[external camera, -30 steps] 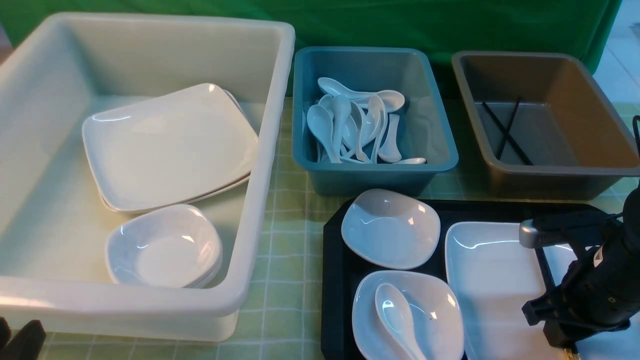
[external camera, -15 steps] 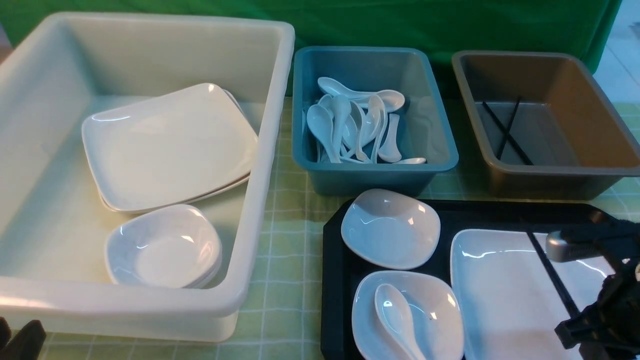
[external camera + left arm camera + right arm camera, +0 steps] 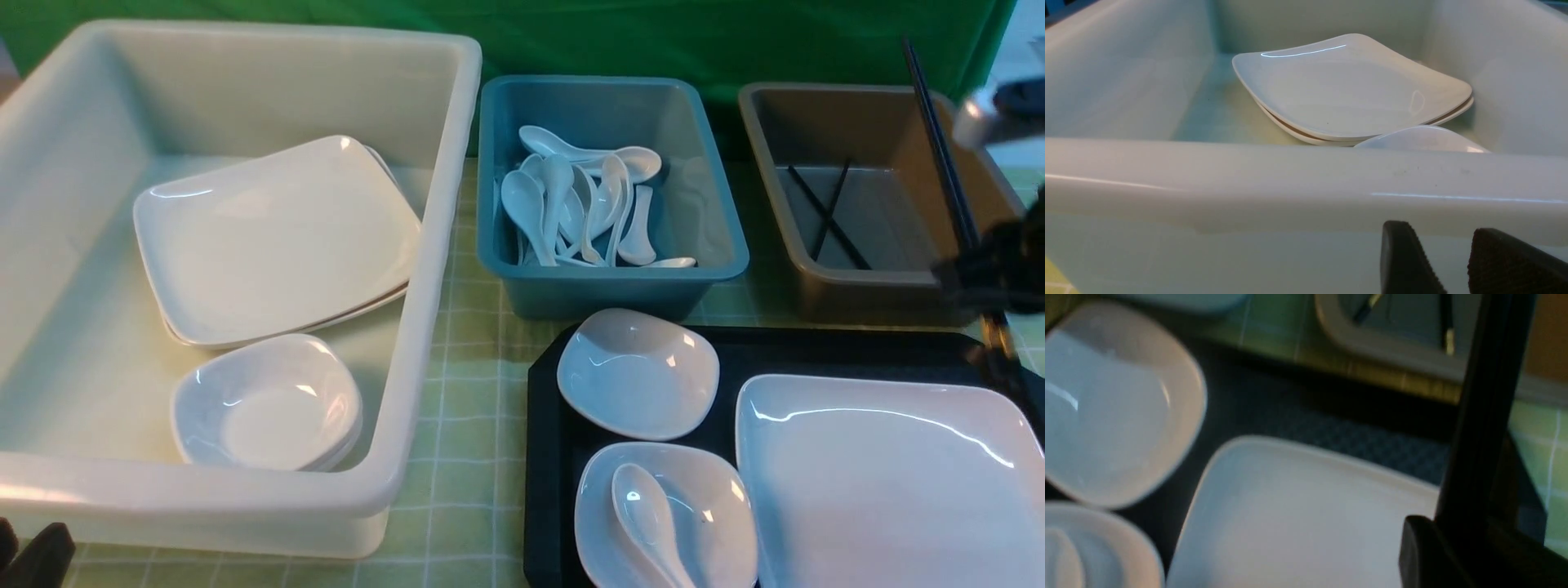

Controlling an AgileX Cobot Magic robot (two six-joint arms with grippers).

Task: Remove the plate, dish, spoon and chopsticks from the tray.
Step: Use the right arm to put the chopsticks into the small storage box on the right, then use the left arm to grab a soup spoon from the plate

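Just beyond the tray (image 3: 545, 425), the brown bin (image 3: 857, 294) raises a wall.

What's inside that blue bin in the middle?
A pile of white soup spoons lies in the blue bin. They overlap, so whatever sits beneath the pile is covered and cannot be counted.

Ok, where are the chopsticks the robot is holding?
In the front view, far right: the chopsticks stand nearly upright in the right gripper, next to the brown bin.

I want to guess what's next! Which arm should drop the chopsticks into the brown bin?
Right. The right gripper holds the chopsticks in the air beside the brown bin. The left gripper sits low by the white bin, far on the other side.
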